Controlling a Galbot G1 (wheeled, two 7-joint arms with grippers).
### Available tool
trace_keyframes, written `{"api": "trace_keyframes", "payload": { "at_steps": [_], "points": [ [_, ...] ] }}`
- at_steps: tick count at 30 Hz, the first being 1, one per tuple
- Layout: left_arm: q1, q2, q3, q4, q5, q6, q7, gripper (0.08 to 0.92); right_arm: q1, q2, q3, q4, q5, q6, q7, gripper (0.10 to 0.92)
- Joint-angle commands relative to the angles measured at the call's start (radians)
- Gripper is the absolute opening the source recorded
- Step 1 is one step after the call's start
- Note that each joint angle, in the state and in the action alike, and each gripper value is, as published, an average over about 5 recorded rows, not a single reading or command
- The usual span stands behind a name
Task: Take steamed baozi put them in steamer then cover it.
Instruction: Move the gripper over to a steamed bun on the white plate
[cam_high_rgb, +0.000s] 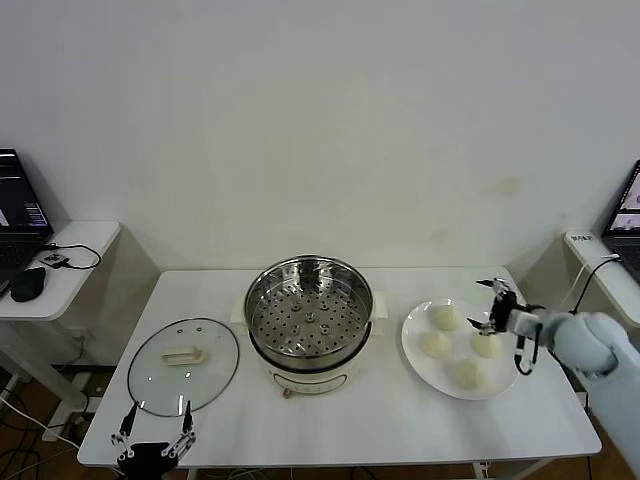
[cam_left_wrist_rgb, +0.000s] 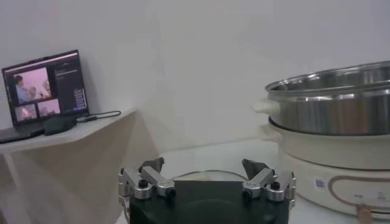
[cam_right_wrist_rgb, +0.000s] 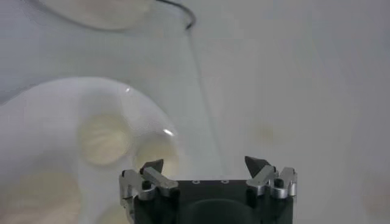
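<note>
Over plate rim | right end effector released by steamed baozi | left end effector released

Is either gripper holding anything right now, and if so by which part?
Nothing is held. The right gripper is open by the plate of baozi, and the left gripper is open near the cover.

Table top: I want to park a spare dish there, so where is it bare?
Bare table runs behind the glass cover at the back left corner, along the front edge before the steamer, and in the strip between steamer and plate. The right end is crowded: the plate holds four baozi with the open right hand at its far edge.
</note>
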Motion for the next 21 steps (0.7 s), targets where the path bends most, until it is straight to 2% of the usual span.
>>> {"api": "trace_keyframes", "payload": {
  "at_steps": [1,10,21],
  "points": [
    [-0.002,-0.001,-0.002,0.001,0.007,0.002,-0.002,0.823,0.45,-0.002,-0.471,-0.252,0.0,0.048,-0.229,0.823],
    [-0.01,-0.006,-0.013,0.003,0.006,0.01,0.002,0.823,0.508,0.14,-0.523,-0.448,-0.068,0.102,-0.245,0.823],
    [-0.008,-0.006,-0.026,0.008,0.006,0.007,0.003,0.823,0.481,0.244,-0.511,-0.554,-0.133,0.108,-0.214,0.823]
  ]
}}
